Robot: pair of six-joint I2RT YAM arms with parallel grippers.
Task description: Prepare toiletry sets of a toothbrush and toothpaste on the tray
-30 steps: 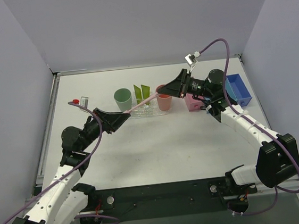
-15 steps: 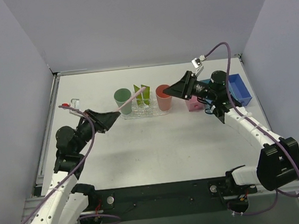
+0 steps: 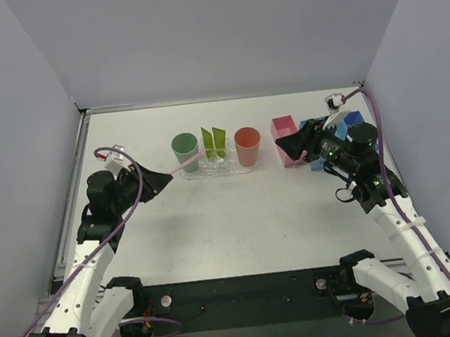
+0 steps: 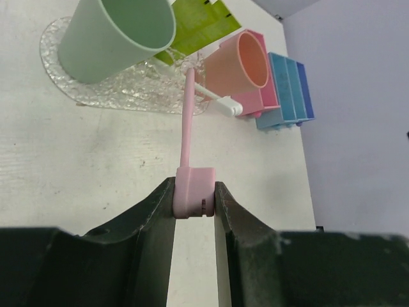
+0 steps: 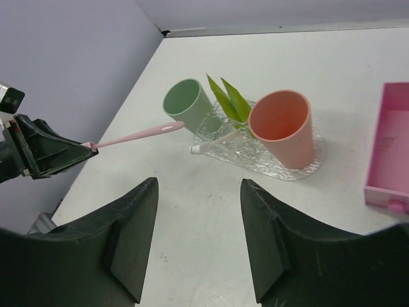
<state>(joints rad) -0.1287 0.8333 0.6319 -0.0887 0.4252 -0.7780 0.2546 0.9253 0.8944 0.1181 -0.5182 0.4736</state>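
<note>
My left gripper [image 4: 195, 192] is shut on the thick base of a slim pink toothbrush [image 4: 187, 121], which points toward the clear tray [image 4: 83, 96]. From above, this toothbrush [image 3: 184, 165] reaches from the left gripper [image 3: 155, 180] to the tray's [image 3: 229, 170] left end, near the green cup [image 3: 184, 148]. Two lime-green tubes [image 3: 213, 141] stand on the tray between the green cup and a salmon cup [image 3: 248, 146]. A white toothbrush [image 5: 211, 144] stands up from the tray between the cups. My right gripper [image 5: 199, 182] is open and empty, well right of the tray.
A pink bin [image 3: 287, 150] stands just right of the tray, close to the right gripper [image 3: 287, 142]. A blue bin [image 3: 355, 123] sits behind the right wrist. Walls enclose the table on three sides.
The right gripper opened, let go of the pink toothbrush and drew back to the right. The left arm pulled back left with the toothbrush in its grip.
</note>
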